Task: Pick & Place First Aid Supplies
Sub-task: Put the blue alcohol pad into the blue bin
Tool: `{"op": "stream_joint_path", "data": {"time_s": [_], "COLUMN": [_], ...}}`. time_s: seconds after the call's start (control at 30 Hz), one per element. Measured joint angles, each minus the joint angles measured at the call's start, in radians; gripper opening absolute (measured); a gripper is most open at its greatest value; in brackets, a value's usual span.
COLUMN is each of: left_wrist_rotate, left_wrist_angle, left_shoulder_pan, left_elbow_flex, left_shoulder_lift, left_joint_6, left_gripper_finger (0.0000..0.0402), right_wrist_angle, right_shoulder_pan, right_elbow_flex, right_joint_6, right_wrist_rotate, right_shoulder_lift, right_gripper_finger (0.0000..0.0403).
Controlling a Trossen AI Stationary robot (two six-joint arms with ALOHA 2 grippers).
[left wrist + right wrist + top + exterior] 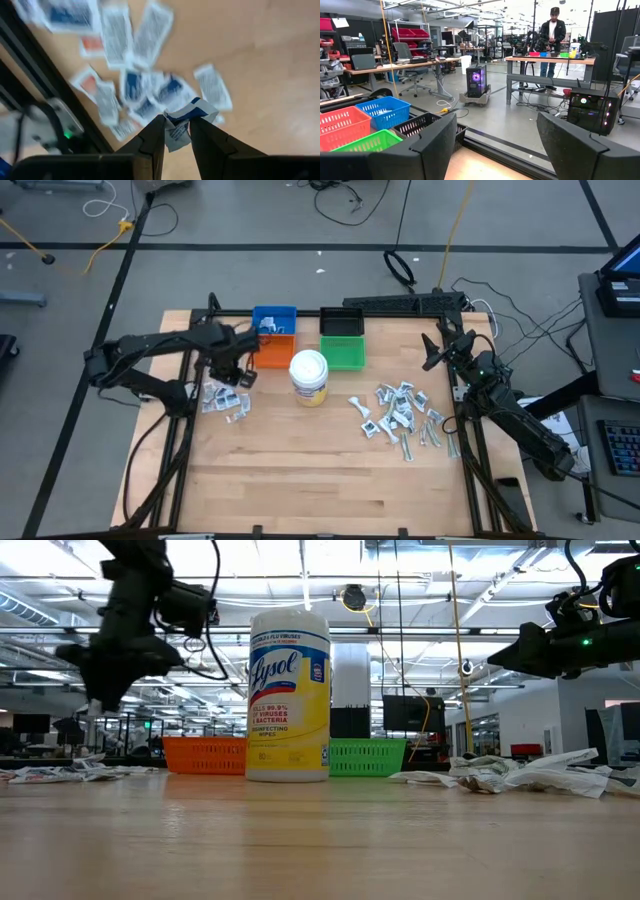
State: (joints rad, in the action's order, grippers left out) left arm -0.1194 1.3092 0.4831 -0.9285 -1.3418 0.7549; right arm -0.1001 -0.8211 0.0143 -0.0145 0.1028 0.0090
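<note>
First aid supplies lay in two loose piles on the table (300, 470): a smaller pile (224, 400) on the left side and a larger pile (402, 418) on the right; packets overlapped too much for an exact count.

One white-and-blue packet (186, 121) was clamped between the fingers of the left gripper (176, 131), raised above the left pile. Its long axis ran out from the fingertips, with the free end tilted away.

The right gripper (434, 352) hung over the table's right rear part with its fingers apart and nothing between them.

Four bins counted at the rear: blue bin (274, 318), orange bin (273, 352), black bin (341, 322), green bin (343, 353). One wipes canister (308, 376) stood upright between the piles.
</note>
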Motion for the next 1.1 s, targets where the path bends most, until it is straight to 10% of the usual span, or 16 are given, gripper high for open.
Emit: {"op": "stream_joint_path", "data": {"time_s": [1.1], "left_wrist_rotate": [0.161], "left_wrist_angle": [0.170], "left_shoulder_pan": [0.359], "left_elbow_flex": [-1.005], "left_shoulder_lift": [-0.800], "left_joint_6": [-0.422], "left_gripper_finger": [0.0092], "right_wrist_angle": [0.000], "right_shoulder_pan": [0.000], "right_elbow_flex": [0.000], "right_joint_6": [0.000], "right_wrist_rotate": [0.000], "right_shoulder_lift": [0.000], "right_gripper_finger": [0.0274]}}
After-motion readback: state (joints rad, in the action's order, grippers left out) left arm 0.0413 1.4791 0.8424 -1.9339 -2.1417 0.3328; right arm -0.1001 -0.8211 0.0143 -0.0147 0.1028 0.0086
